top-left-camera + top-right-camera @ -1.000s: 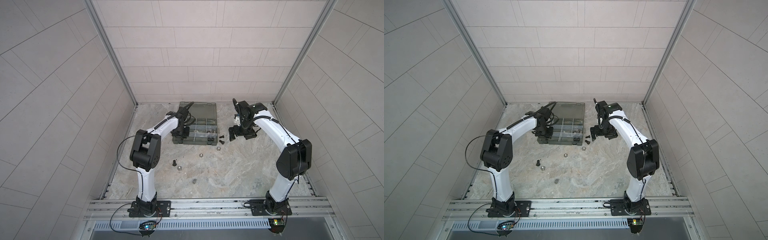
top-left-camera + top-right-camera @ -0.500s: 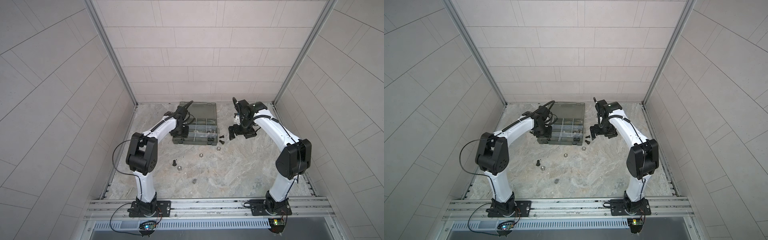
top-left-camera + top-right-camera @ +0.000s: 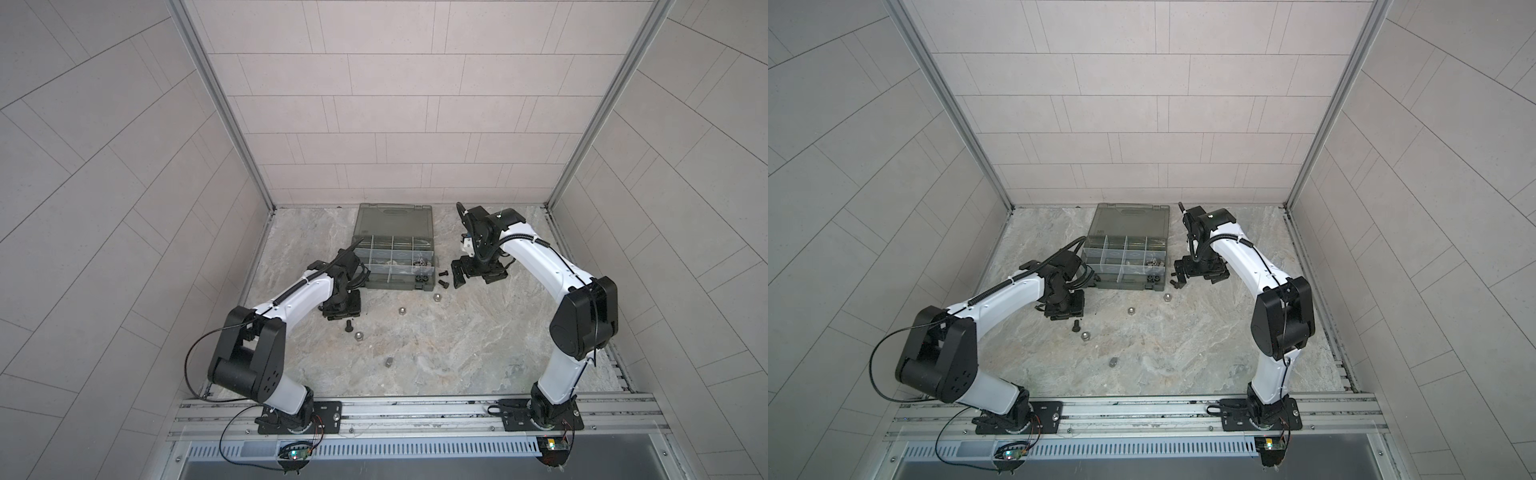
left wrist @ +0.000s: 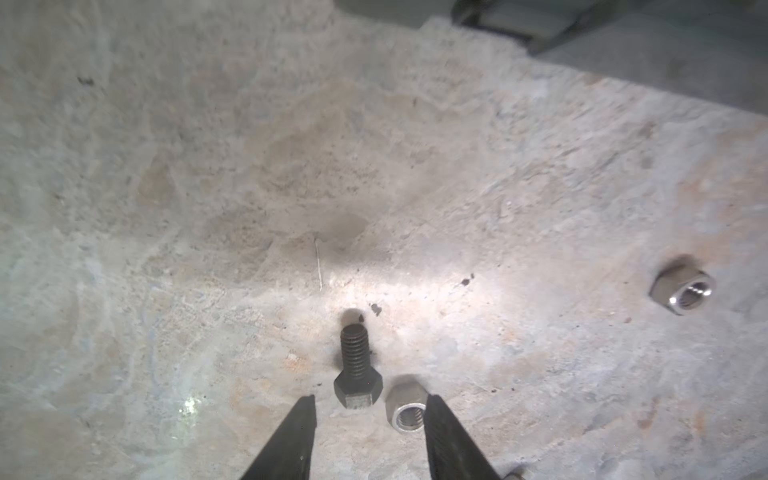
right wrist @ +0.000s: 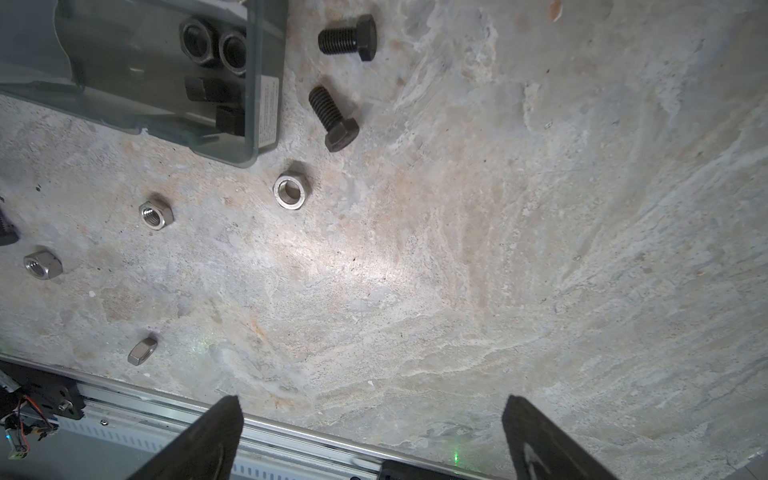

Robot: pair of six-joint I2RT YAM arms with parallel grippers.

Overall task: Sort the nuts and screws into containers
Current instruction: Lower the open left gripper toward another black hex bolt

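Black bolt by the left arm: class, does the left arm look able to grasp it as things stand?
Probably yes: the left gripper hangs open, its fingers flanking the head of the black bolt. The silver nut beside one finger might get caught too.

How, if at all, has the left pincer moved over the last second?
Yes. In a top view the left pincer has pulled back from the organizer case toward the front rail, and is now above a black bolt.
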